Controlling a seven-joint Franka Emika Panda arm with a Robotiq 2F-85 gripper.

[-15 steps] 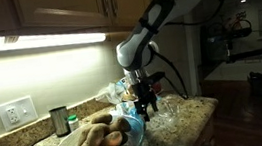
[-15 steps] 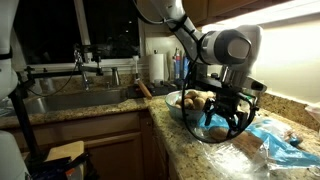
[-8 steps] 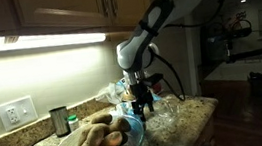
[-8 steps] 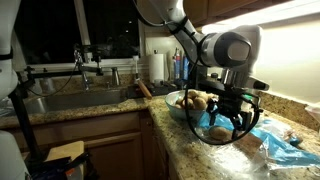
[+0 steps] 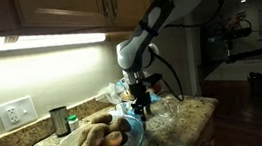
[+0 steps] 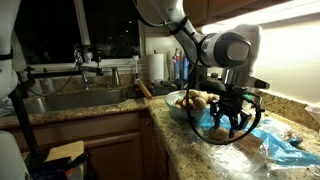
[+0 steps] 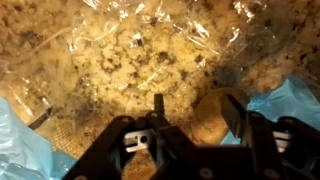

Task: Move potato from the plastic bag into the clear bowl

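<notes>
A clear bowl holding several potatoes stands on the granite counter; it also shows in an exterior view. The clear plastic bag with blue print lies beside it and fills the wrist view. My gripper is down in the bag, open, with its right finger over a brown potato. The right finger is against the potato and the left finger stands apart from it. In both exterior views the gripper hangs low over the bag, just beside the bowl.
A sink with a faucet lies beyond the bowl, and a paper towel roll stands by the wall. A metal can and a wall outlet are behind the bowl. The counter edge is close by.
My gripper has shifted slightly away from the bowl and lower over the bag. The bowl and its potatoes have not moved.
</notes>
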